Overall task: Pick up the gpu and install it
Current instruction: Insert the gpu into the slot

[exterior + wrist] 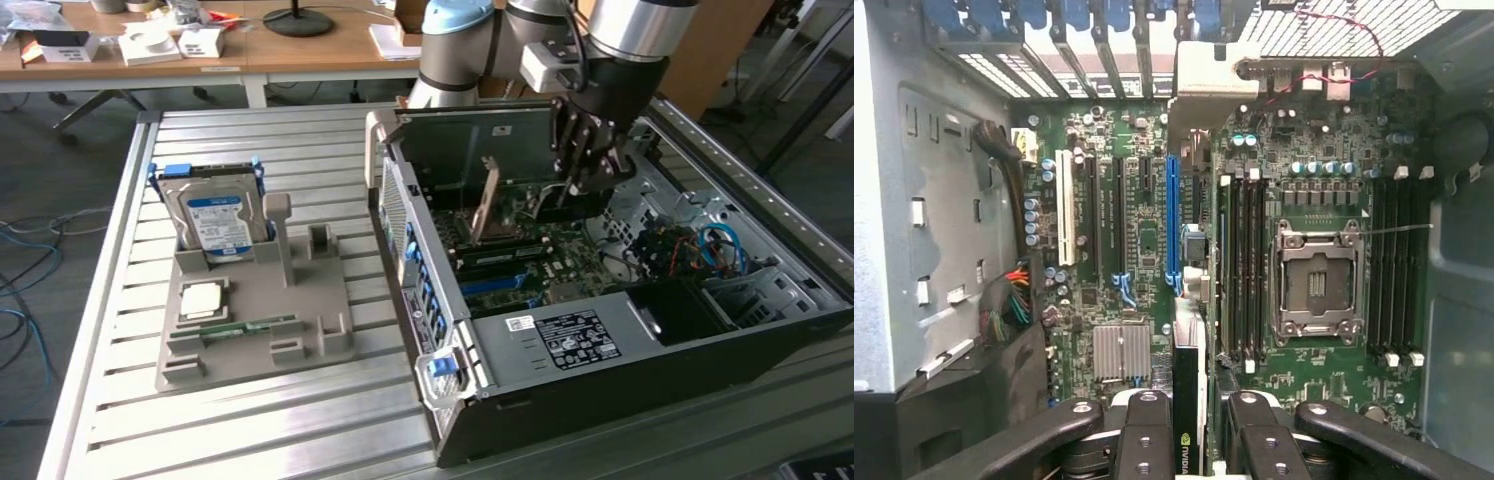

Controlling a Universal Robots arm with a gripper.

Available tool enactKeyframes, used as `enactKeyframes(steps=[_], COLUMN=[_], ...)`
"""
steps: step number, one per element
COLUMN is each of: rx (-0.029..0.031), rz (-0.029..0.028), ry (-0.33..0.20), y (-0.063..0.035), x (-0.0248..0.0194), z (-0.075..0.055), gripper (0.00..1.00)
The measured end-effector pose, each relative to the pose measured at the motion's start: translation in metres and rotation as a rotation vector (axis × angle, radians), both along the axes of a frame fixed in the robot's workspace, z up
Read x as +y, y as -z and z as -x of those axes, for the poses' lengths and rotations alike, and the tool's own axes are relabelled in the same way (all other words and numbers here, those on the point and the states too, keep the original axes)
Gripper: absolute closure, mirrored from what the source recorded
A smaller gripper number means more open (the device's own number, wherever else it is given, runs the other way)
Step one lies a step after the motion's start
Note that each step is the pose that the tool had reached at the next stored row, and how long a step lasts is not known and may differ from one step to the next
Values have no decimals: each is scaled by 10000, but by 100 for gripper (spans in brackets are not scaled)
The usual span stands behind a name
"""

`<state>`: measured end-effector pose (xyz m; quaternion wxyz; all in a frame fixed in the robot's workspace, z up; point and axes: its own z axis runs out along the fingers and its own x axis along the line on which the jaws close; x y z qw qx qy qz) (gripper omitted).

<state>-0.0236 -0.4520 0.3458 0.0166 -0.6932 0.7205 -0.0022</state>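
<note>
Grips the gpu [1188, 400] edge-down in the hand [1192, 432], its long axis running along the blue slot [1172, 220] near beneath.

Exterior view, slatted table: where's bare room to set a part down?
Bare slats on the table: the wide patch on the camera side of the grey holder, and the stretch behind the hard drive up to the far edge. The gap between holder and computer case is tight; inside the case is crowded.
</note>
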Motion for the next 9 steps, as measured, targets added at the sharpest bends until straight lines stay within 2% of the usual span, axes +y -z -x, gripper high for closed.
enactKeyframes(steps=[9], rx=[0], rz=[0], ry=[1], y=[145], x=[0], z=[3], gripper=[74])
